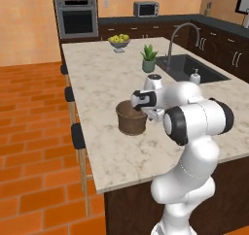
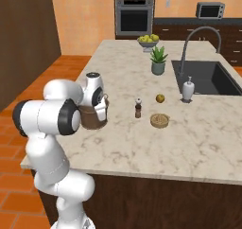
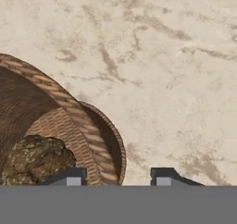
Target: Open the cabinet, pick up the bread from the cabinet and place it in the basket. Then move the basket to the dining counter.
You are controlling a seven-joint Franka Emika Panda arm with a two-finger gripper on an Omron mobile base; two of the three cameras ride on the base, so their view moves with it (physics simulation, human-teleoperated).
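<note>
The basket (image 1: 131, 118) is sitting on the dining surface (image 1: 107, 78), bread (image 3: 34, 158) inside. The tool (image 3: 118, 177) is straddling its rim, fingers spread. Delivery looks done; next, lifting clear.

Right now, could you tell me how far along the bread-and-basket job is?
Looks nearly done: the bread lies inside the basket, which stands on the dining counter. The gripper straddles the basket's rim, fingers apart. Left: lifting the hand clear.
</note>
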